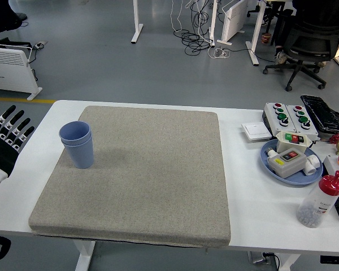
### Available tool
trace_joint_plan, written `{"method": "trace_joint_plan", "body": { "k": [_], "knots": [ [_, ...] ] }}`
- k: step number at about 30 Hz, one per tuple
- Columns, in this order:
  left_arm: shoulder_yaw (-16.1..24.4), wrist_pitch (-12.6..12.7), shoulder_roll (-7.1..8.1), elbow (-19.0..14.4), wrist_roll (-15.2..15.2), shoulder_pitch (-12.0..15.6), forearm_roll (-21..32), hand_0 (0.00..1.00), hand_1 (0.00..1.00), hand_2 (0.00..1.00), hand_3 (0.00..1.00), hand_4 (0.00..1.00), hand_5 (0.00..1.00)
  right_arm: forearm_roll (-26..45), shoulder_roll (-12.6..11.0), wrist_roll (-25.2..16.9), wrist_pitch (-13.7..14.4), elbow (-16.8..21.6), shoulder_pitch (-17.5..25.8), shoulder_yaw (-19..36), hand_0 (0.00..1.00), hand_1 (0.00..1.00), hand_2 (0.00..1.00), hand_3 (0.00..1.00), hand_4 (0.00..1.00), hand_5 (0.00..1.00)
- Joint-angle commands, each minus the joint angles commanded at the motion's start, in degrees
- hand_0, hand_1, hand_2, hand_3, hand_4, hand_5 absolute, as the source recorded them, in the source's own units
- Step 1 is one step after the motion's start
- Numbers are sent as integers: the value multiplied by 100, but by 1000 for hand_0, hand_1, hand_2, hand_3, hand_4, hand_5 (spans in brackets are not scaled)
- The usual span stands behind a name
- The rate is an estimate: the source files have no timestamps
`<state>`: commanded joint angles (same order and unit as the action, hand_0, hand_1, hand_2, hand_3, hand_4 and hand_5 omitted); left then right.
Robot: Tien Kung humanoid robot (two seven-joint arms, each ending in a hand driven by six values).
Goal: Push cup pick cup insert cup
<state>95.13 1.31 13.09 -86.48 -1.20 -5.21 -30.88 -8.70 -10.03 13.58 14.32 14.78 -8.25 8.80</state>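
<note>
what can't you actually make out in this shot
- Stacked blue cups, head view: the outer cup hides the inner one, so how many are nested is unclear.
- Left hand: the picture's left edge cuts it off; only the spread fingers and part of the palm show.
- Right hand: out of view.
- Bottle with red cap: contents too small to identify.
- Black tray: what lies in it is unclear.

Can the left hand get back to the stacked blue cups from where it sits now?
Probably yes: the left hand sits open at the table's left edge, with nothing between it and the stacked blue cups.
</note>
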Motion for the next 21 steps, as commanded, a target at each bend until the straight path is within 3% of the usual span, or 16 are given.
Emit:
{"method": "trace_joint_plan", "body": {
  "k": [2,3,8,9,21],
  "knots": [
    [-84,-121,-17,-54,57,190,116,854,875,893,862,673,998,24,-6,-10,0,-1,-24,-18,689,620,631,543,92,478],
    [-118,-160,-9,-67,79,245,147,908,923,949,905,676,998,35,-9,-14,-1,-1,-31,-24,689,620,629,542,92,478],
    [-231,-390,23,-147,273,554,209,908,923,949,905,676,998,120,-30,-47,0,-4,-92,-68,689,620,629,542,92,478],
    [-224,-392,1,-133,304,581,140,950,954,992,949,673,998,123,-31,-49,-2,-4,-98,-69,689,620,632,543,92,478],
    [-245,-365,-55,6,227,579,-187,963,962,998,961,681,998,93,-37,-46,-1,-8,-135,-55,689,619,631,543,92,478]
  ]
}}
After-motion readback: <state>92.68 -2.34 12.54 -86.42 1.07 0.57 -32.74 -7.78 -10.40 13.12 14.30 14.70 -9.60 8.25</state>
